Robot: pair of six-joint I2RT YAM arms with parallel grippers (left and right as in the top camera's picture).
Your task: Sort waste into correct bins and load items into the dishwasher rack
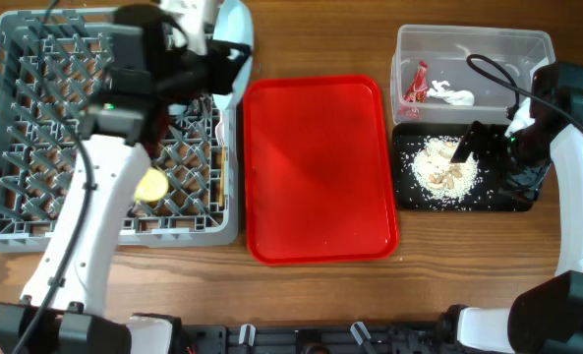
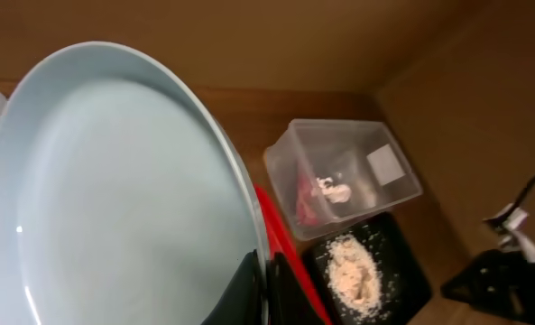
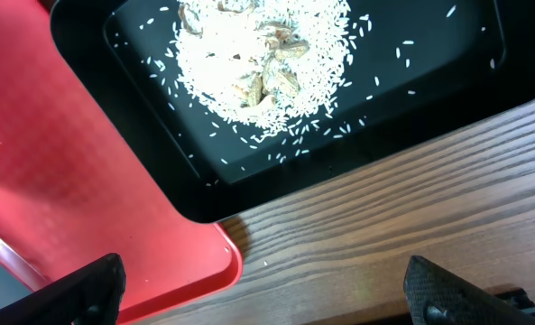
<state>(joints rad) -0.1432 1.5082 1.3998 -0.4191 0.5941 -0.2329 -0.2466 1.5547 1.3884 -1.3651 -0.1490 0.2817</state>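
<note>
While the left gripper (image 2: 265, 287) pinches the pale-blue plate (image 2: 114, 199) by its rim above a far corner of the dishwasher rack (image 1: 35, 147), loading is underway; next it needs slotting upright between pegs. Right gripper (image 3: 262, 271) gapes wide near black tray (image 3: 429, 81).

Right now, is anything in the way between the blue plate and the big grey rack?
Nothing visible is. The left gripper holds the plate by its rim at the far right corner of the rack. The yellow cup sits in a nearer row, away from it. The left arm hides some pegs there.
</note>
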